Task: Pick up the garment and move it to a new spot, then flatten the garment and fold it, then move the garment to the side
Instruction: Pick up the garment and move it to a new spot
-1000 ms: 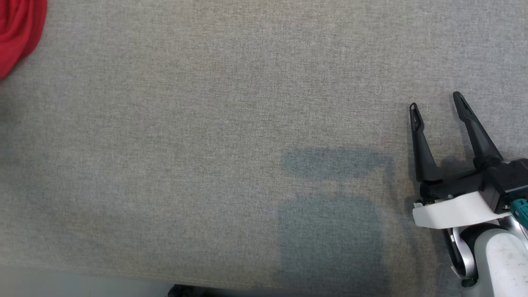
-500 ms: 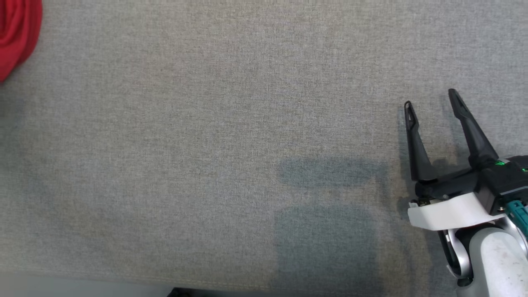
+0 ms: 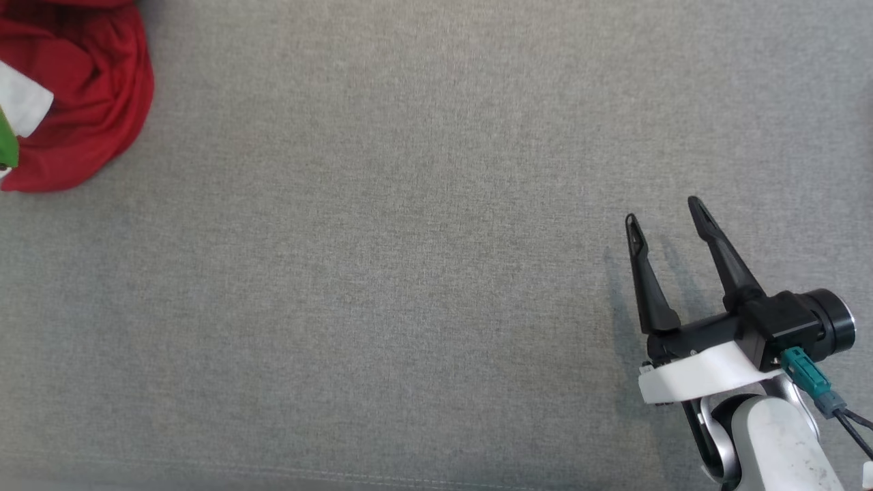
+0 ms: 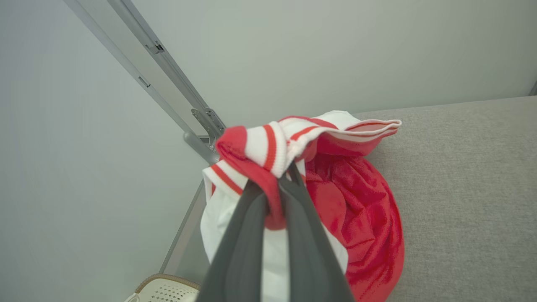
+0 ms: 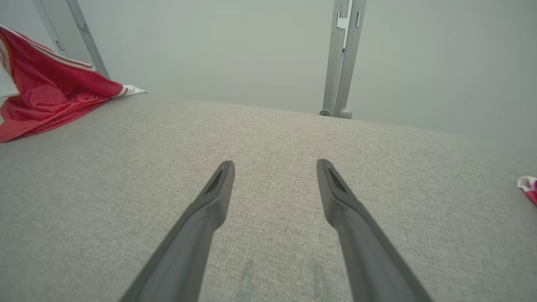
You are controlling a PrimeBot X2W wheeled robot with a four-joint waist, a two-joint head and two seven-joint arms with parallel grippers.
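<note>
Left gripper (image 4: 275, 179) is clamping shut on a red-and-white striped band of the crumpled red fabric garment with white trim (image 4: 361, 209), holding that part up off the grey woven fabric surface (image 3: 409, 239); the rest is bunching at the surface's far left edge. Right gripper (image 3: 663, 211) is hovering wide open, gripping nothing, over the near right of the surface, well apart from the garment.
</note>
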